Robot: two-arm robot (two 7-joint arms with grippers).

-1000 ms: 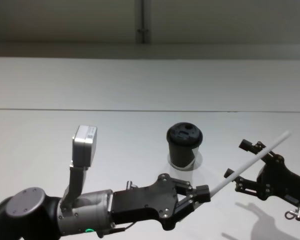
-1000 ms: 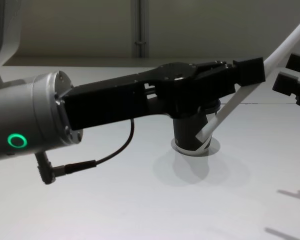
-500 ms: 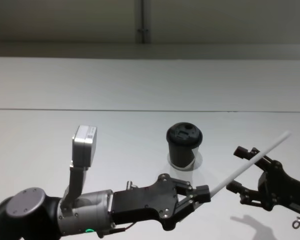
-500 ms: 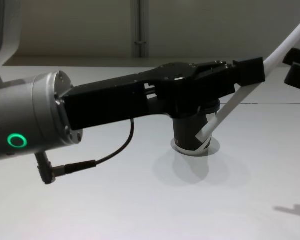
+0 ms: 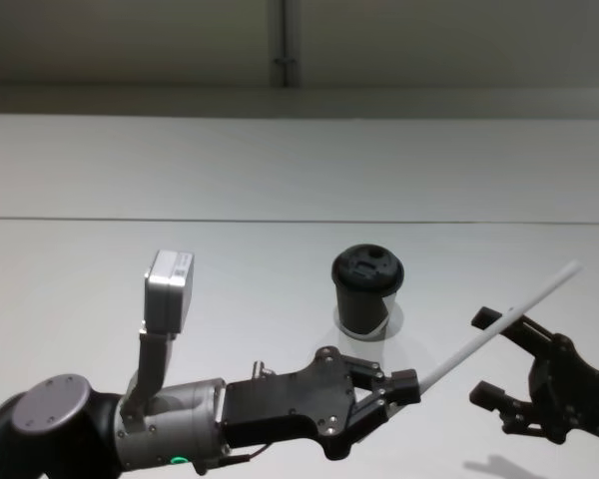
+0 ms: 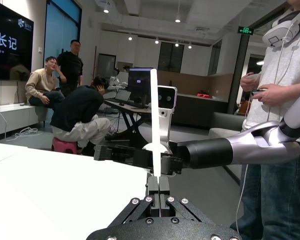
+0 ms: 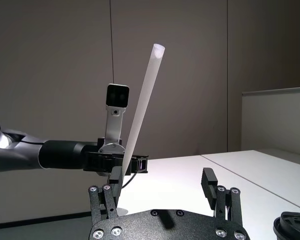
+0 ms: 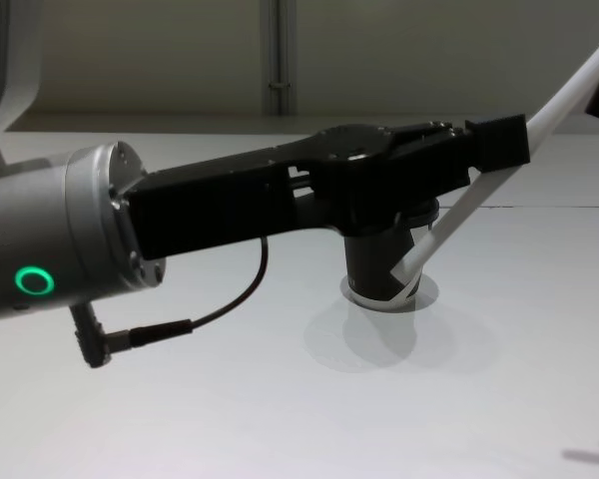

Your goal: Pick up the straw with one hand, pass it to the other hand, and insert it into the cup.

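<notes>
Handover step: the black-jawed left gripper (image 5: pixel 402 386) clamps the low end of the thin translucent-white plastic straw (image 5: pixel 544 289).
This grip sits nearer than the dark, white-striped paper cup with a black domed lid (image 5: pixel 368 289) and slightly to its right. The straw slants up farther right, between the open jaws of the black right gripper (image 5: pixel 479 355). Next, probably: the right closes on it, then the left releases.

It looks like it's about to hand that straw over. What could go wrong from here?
The left tool pinches the straw only near one end, so it could swivel when touched. The open right tool has the straw close to one finger, not centred; closing might nudge it askew. The cup stands free, so a missed insertion could tip it.
</notes>
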